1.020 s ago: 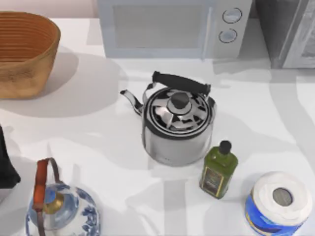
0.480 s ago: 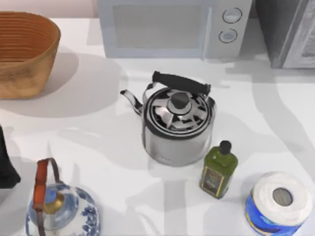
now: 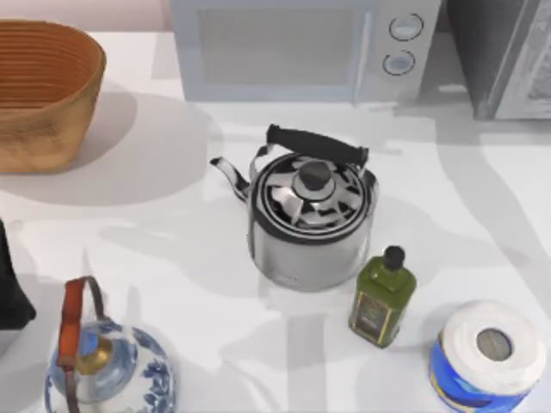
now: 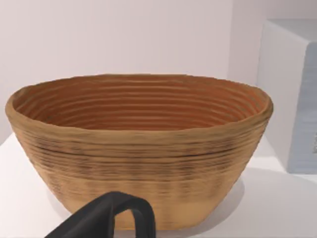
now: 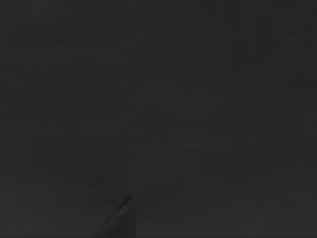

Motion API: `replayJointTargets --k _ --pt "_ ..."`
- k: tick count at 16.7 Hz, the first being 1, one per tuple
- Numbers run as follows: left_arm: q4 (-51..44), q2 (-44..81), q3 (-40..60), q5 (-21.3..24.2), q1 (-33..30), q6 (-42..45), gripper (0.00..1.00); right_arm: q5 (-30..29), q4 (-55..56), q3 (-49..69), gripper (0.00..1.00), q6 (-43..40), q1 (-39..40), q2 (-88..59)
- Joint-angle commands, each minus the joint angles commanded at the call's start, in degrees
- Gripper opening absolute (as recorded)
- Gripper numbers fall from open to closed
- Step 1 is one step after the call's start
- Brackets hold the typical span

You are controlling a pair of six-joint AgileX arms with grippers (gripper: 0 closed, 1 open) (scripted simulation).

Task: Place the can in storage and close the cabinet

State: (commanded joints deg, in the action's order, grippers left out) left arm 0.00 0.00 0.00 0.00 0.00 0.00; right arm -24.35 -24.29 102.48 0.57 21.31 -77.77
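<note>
While the right wrist view is dark, basket [image 4: 138,148] faces left wrist.

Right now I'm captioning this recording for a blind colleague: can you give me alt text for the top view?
A steel kettle stands mid-table, an olive-oil bottle beside it and a blue-wrapped paper roll at the right. A woven basket sits at the far left, a microwave behind, and a blue-and-white teapot at the near left.

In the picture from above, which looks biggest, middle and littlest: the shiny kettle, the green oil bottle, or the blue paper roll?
1. The shiny kettle looks biggest.
2. The blue paper roll comes next, though the picture's edge cuts it slightly.
3. The green oil bottle looks littlest.
</note>
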Motion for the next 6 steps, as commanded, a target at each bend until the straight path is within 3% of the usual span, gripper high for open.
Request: replayJointTargets --k 6 --pt "0.0 0.0 0.0 0.0 0.0 0.0 1.0 2.02 1.17 2.5 1.0 0.04 -2.12 -3.62"
